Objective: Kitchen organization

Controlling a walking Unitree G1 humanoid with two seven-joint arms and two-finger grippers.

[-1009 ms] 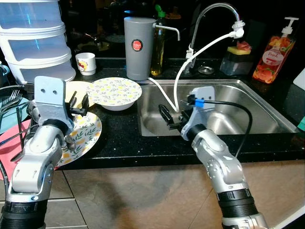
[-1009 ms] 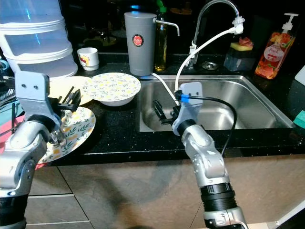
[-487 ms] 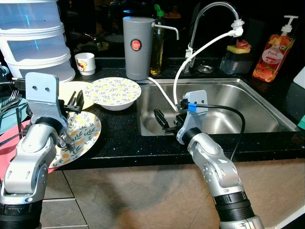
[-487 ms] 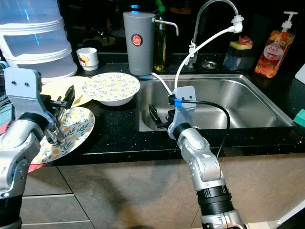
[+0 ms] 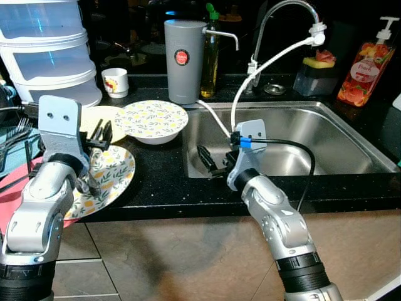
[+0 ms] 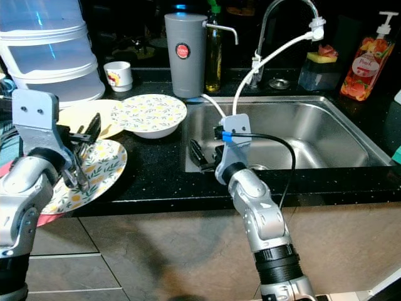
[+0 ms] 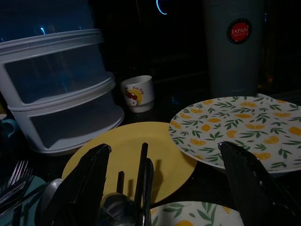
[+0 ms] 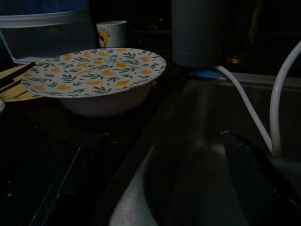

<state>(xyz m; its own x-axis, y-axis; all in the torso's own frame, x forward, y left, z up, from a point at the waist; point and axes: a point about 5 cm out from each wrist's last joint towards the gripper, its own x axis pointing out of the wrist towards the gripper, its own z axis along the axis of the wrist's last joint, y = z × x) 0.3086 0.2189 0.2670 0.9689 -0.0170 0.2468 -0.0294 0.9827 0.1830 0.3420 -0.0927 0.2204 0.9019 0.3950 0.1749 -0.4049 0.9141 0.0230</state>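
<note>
A: Roughly where does the tidying stand?

B: Early, by my reading. Four dishes sit out on the black bench [image 5: 156, 182]: a floral plate [image 5: 109, 179] at the front edge, a plain yellow plate [image 5: 103, 118] behind it, and a floral plate stacked on a white bowl [image 5: 150, 121] just beside the sink [image 5: 326, 135]. Nothing looks put away yet. The sink basin appears bare apart from a white hose [image 5: 263, 69] running down from the faucet [image 5: 282, 19].

A: And the arms?

B: Left gripper [image 5: 100, 135] hangs over the far rim of the floral plate, jaws apart, holding nothing. Forks lie in a rack [image 5: 15, 135] at the left edge. Right gripper [image 5: 210, 162] hovers at the sink's left rim, pointed toward the bowl; jaws apart, empty.

A: Any writing?

B: The grey canister [image 5: 183, 59] has a round red badge; the left wrist view reads "JAPAN" on it, with a smaller line too fine to read. The small white cup [image 7: 138, 93] carries a cartoon print with lettering I cannot resolve. The orange pump bottle [image 5: 365, 66] has a label, illegible. Clear stacked containers [image 5: 47, 56] are unmarked.

A: What's left?

B: Likely gathering the plates and bowl; all of it is still to do.
</note>
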